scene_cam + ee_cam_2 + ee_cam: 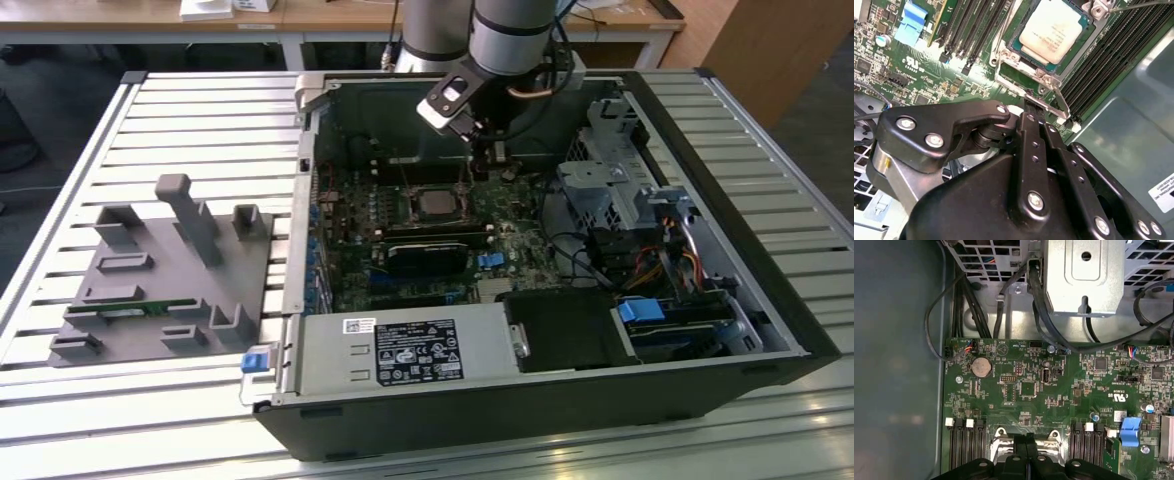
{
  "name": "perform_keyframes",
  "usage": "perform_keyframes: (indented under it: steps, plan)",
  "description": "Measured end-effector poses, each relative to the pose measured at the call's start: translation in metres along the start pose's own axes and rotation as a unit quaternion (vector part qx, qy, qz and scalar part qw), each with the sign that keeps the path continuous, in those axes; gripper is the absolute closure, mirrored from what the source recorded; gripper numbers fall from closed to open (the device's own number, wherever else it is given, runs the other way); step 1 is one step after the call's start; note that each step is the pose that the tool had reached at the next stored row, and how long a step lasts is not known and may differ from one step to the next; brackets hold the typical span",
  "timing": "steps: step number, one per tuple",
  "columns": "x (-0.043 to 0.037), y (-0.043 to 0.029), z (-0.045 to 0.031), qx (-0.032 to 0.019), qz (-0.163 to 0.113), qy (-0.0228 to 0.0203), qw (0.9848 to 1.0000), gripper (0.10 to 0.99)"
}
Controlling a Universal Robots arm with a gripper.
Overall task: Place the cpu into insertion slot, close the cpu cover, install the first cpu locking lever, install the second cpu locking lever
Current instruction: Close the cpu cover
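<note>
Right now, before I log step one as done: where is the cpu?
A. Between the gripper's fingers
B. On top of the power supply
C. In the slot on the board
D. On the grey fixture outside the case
C: the second wrist view shows the cpu lying flat in the slot, silver top up.

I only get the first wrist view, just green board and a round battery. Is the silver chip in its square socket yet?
Observer: Yes, in the second wrist view the cpu lies flat in the insertion slot.
Operator: Where's the pincer's tip?
Observer: In that view the shut pincer has its tip at the silvery metal frame on the slot's edge.
Operator: What's outside the computer?
Observer: In the exterior view a grey holder block stands on the slatted table beside the case.
</note>
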State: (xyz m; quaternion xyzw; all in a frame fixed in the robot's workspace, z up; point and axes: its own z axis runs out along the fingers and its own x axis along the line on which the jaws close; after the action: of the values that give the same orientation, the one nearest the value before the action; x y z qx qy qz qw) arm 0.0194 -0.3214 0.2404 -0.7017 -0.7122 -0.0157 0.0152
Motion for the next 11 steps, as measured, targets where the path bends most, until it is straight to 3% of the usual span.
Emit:
perform_keyframes:
  steps: [11]
  plan:
    - [0.0001,-0.0055,0.0,0.0,0.0,0.0,1.0,0.98]
